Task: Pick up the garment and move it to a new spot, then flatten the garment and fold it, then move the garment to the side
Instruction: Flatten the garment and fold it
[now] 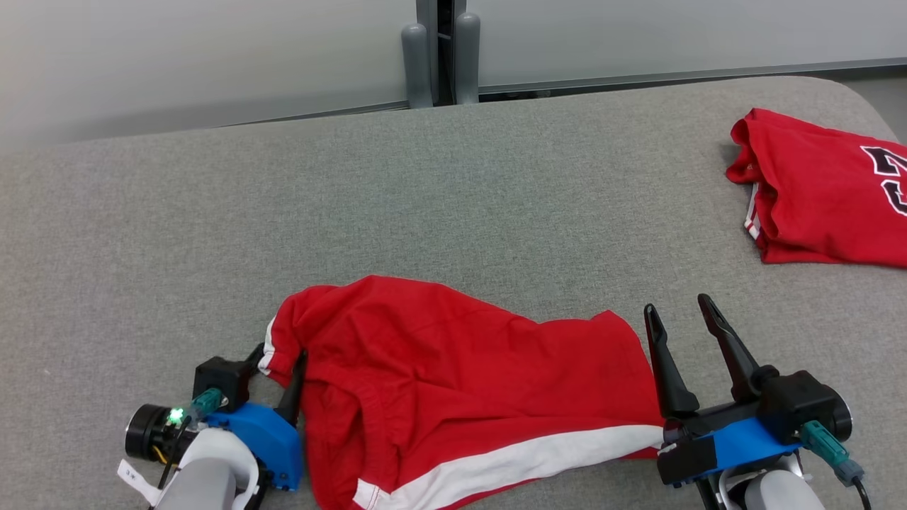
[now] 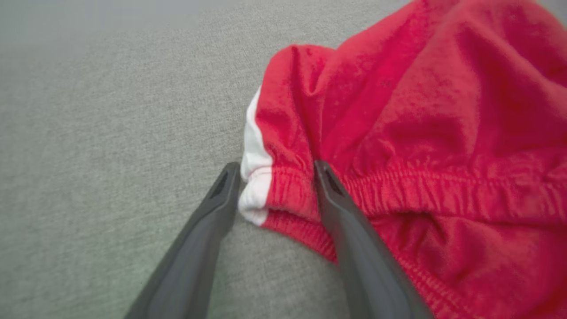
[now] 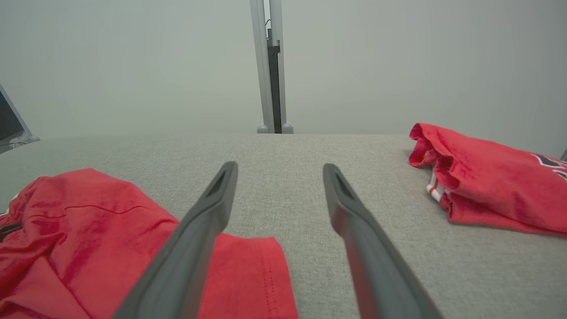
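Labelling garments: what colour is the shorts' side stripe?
White stripe on red shorts; head view shows it best.

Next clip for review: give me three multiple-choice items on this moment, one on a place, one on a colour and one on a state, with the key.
1. Where does the folded red jersey with dark lettering lie on the grey fabric table?
A. At its far right
B. Between the two grippers
C. Under the left forearm

2. What colour is the side stripe on the crumpled red shorts?
A. Black
B. White
C. Yellow

3. How does the right gripper stand?
A. Shut on the shorts
B. Shut, empty
C. Open, holding nothing

Key:
1 A: the head view shows it at the far right, apart from the shorts.
2 B: a white band runs along the shorts' near edge.
3 C: its two fingers are spread beside the shorts' hem.
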Controlling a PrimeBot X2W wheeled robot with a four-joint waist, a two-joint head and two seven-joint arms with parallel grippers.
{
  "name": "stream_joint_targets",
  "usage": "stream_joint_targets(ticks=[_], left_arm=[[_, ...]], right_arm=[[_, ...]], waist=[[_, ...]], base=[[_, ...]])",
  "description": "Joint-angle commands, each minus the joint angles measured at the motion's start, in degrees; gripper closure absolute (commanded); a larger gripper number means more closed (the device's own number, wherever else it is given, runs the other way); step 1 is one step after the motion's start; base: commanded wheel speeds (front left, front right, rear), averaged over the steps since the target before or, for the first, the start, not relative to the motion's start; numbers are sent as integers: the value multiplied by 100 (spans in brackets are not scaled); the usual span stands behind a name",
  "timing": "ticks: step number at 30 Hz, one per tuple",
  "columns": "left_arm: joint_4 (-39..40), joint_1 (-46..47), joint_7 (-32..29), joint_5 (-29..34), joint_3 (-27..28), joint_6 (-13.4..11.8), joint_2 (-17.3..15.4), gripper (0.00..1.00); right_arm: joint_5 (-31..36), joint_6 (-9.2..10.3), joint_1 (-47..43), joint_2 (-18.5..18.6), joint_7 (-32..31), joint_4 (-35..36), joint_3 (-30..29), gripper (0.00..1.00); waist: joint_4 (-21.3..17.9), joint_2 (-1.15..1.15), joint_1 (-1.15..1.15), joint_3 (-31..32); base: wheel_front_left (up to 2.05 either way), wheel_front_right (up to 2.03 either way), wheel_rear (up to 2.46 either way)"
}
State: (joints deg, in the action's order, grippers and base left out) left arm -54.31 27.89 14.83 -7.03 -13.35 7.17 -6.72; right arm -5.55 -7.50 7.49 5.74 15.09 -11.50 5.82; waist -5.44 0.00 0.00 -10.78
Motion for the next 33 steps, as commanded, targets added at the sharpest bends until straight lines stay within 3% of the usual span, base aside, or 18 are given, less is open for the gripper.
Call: stream_joint_targets(ticks=[1, 10, 19, 20, 21, 33], left_arm=[[-79, 14, -15, 4, -40, -5, 2, 100], [383, 567, 38, -217, 202, -68, -228, 100], [764, 332, 40, -323, 595, -250, -394, 100], [779, 307, 41, -314, 607, -245, -393, 71], [821, 272, 41, -284, 606, -261, -376, 0], [2688, -897, 38, -34, 1021, -576, -160, 0]], right_arm=[[-13, 2, 78, 9, 5, 4, 4, 0], [-4, 2, 114, 70, 5, 49, -114, 0], [18, 2, 101, 50, 5, 25, -168, 0], [20, 2, 83, 45, 5, 19, -174, 0], [25, 2, 63, 37, 5, 12, -187, 0], [37, 2, -91, -18, 5, -34, -180, 0]], waist=[[0, 0, 0, -3], [-14, 0, 0, -40], [-94, 0, 0, -10], [-89, 0, 0, -3], [-76, 0, 0, 12], [161, 0, 0, 427]], base=[[0, 0, 0], [0, 0, 0], [0, 0, 0], [0, 0, 0], [0, 0, 0], [0, 0, 0]])
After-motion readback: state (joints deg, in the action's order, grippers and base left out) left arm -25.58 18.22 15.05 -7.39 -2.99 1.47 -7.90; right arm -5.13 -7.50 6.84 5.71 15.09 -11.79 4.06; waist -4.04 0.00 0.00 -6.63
